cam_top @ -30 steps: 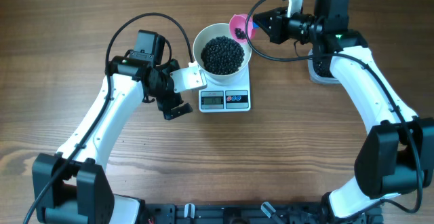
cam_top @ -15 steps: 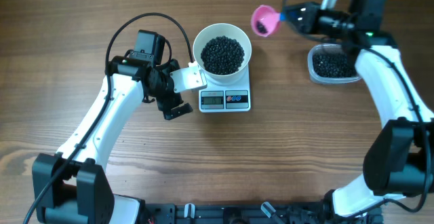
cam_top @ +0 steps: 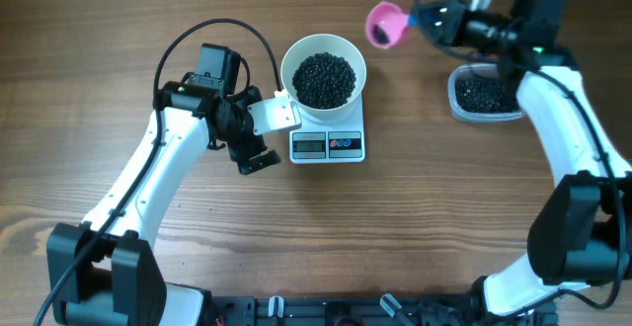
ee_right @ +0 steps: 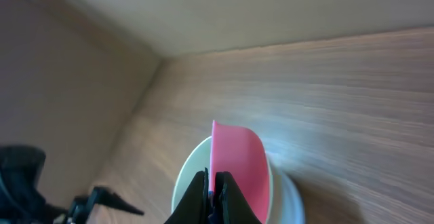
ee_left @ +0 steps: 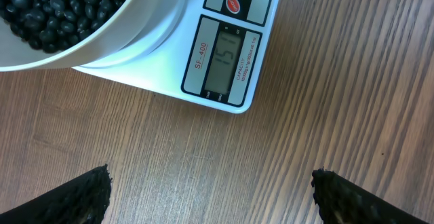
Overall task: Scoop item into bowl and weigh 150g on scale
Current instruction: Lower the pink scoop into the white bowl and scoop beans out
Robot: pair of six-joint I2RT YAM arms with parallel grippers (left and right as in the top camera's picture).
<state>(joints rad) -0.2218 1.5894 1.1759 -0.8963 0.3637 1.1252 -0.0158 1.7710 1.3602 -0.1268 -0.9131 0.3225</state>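
The white bowl (cam_top: pixel 324 51) stands on the small white scale (cam_top: pixel 328 145) and holds a heap of black beans (cam_top: pixel 324 79). The left wrist view shows the bowl (ee_left: pixel 135 27), beans (ee_left: pixel 47 7) and the lit scale display (ee_left: pixel 224 58). My left gripper (cam_top: pixel 255 156) (ee_left: pixel 210 187) is open over bare wood just left of the scale. My right gripper (cam_top: pixel 427 17) (ee_right: pixel 213 187) is shut on the handle of a pink scoop (cam_top: pixel 385 25) (ee_right: pixel 237 159), held in the air right of the bowl. A few beans show in the scoop.
A clear plastic tub (cam_top: pixel 486 96) with more black beans sits at the right, under my right arm. The wooden table top (cam_top: pixel 415 217) lies bare in front of the scale.
My right gripper has carried the pink scoop from the bowl's rim off to the right and is still moving. The left arm has not moved.
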